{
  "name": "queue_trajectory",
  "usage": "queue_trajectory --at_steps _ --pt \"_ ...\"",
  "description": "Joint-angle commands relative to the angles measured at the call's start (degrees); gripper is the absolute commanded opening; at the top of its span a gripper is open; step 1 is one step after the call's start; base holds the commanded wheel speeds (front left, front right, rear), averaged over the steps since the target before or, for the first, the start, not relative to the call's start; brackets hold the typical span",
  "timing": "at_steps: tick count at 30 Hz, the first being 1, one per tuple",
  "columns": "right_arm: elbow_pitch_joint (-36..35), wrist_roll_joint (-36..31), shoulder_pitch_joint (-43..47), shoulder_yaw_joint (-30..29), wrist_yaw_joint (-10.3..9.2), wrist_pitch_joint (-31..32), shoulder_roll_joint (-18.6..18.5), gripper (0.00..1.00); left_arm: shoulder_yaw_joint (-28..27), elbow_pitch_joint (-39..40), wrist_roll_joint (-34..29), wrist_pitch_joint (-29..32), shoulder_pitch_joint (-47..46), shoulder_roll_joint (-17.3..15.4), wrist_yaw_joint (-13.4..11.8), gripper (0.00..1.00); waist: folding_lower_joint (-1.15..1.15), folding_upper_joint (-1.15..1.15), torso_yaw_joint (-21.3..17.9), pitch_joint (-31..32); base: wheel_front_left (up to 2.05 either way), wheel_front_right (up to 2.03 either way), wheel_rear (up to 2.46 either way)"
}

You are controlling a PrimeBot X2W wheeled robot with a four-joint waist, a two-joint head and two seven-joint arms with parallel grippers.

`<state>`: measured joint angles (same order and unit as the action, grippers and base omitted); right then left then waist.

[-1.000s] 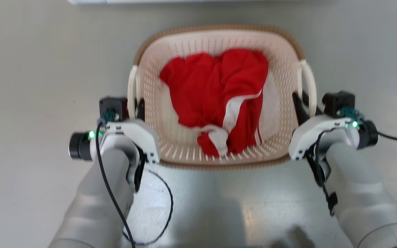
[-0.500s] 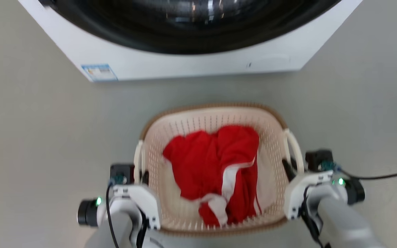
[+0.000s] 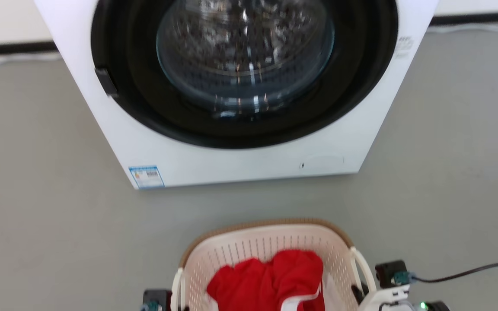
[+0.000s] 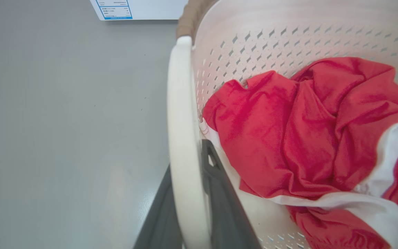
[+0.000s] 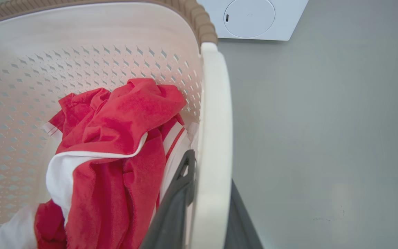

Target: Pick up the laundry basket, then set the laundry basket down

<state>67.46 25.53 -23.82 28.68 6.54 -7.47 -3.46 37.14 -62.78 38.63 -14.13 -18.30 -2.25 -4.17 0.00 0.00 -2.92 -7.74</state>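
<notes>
The laundry basket (image 3: 266, 226), cream and perforated with a brown rim, sits at the bottom middle of the head view and holds red and white clothes (image 3: 270, 276). In the left wrist view my left gripper (image 4: 187, 155) is shut on the basket's white left handle (image 4: 180, 103), one dark finger inside the handle and one outside. My right gripper (image 5: 212, 169) is shut the same way on the right handle (image 5: 216, 114). The head view shows the right gripper (image 3: 360, 293) at the handle. I cannot tell whether the basket touches the floor.
A white washing machine (image 3: 240, 166) with a dark round door (image 3: 244, 69) stands on the grey floor just beyond the basket. Its lower corners show in the wrist views. A black cable (image 3: 469, 272) runs right from my right wrist. Open floor lies on both sides.
The head camera has swung upward: the washing machine has come mostly into view and the basket with both grippers has slid to the bottom edge. Both grips on the handles are unchanged.
</notes>
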Motion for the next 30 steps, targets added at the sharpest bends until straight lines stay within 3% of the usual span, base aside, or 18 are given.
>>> queue_trajectory --at_steps 1,14,30 --pt "-1.0 0.4 1.5 2.5 0.95 0.5 0.6 0.00 0.0 1.2 0.3 -0.9 0.3 -0.6 0.1 0.00 0.00 0.00 -0.3 4.3 0.00 0.00 0.00" --pt "-2.1 3.5 4.4 7.1 0.95 2.1 0.6 0.00 4.7 0.5 4.8 -0.9 2.4 -0.6 -1.3 0.00 0.00 0.00 -1.3 8.7 0.00 0.00 0.00" --pt "-2.1 5.7 4.0 9.4 0.95 1.5 0.6 0.00 4.1 0.4 5.7 -0.9 1.9 -0.6 -2.1 0.00 0.00 0.00 -1.4 9.0 0.00 0.00 0.00"
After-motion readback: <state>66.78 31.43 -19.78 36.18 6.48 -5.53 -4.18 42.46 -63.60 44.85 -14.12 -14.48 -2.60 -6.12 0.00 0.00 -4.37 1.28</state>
